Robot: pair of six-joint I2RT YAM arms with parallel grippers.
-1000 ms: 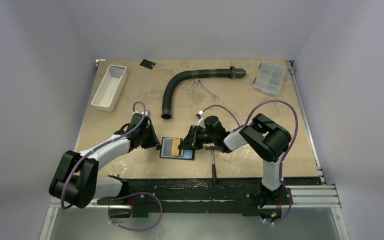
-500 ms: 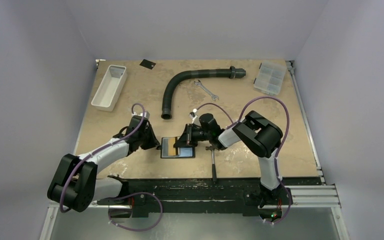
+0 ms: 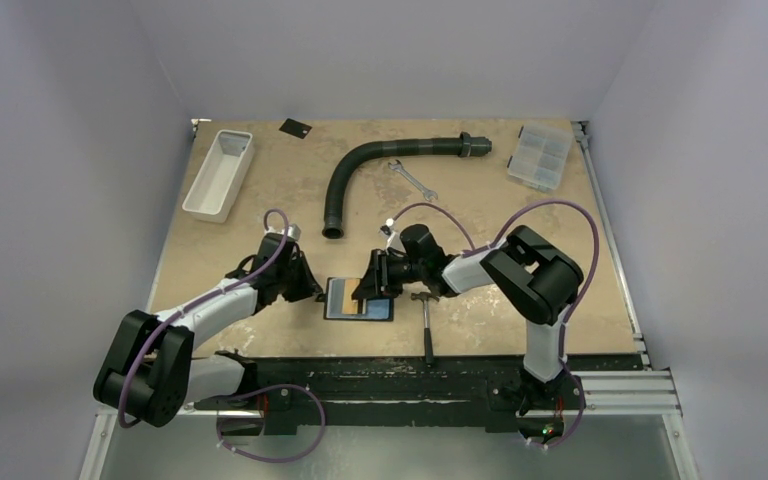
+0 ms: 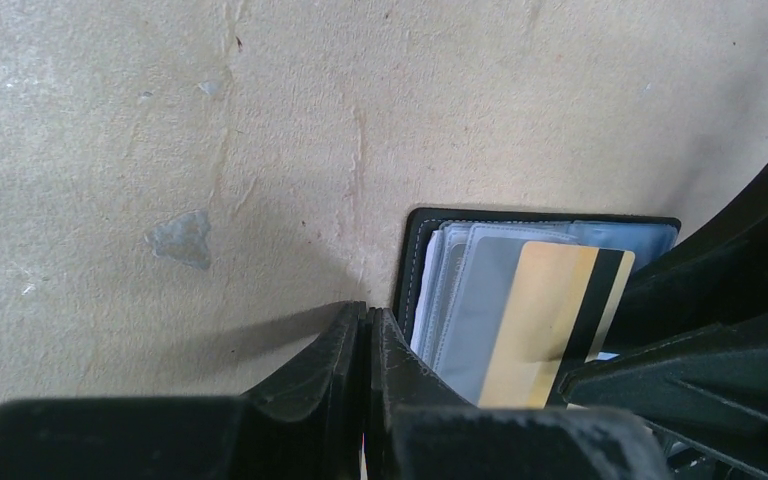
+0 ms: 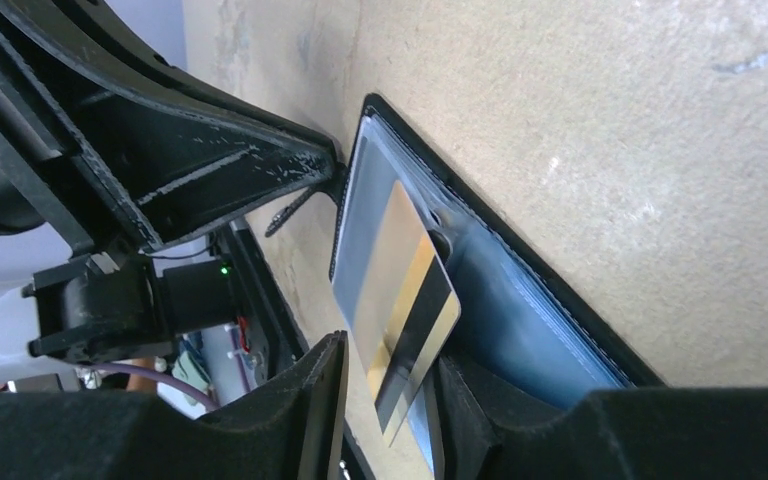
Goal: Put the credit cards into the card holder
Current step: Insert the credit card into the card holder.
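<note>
In the left wrist view's lower centre, the left gripper (image 4: 365, 312) is closed, its tips at the left edge of the card holder (image 4: 500, 250); whether it pinches anything is hidden. A gold credit card (image 4: 550, 310) sits partly pocketed. The right gripper (image 5: 390, 352) straddles it, jaws parted. The next move looks like pushing it home squarely.

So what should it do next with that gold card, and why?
Probably nudge the gold card deeper into the card holder's pocket with the right tool: the card is only partly in, the jaws stand apart around its free end, and the shut left tool sits at the holder's edge.
</note>
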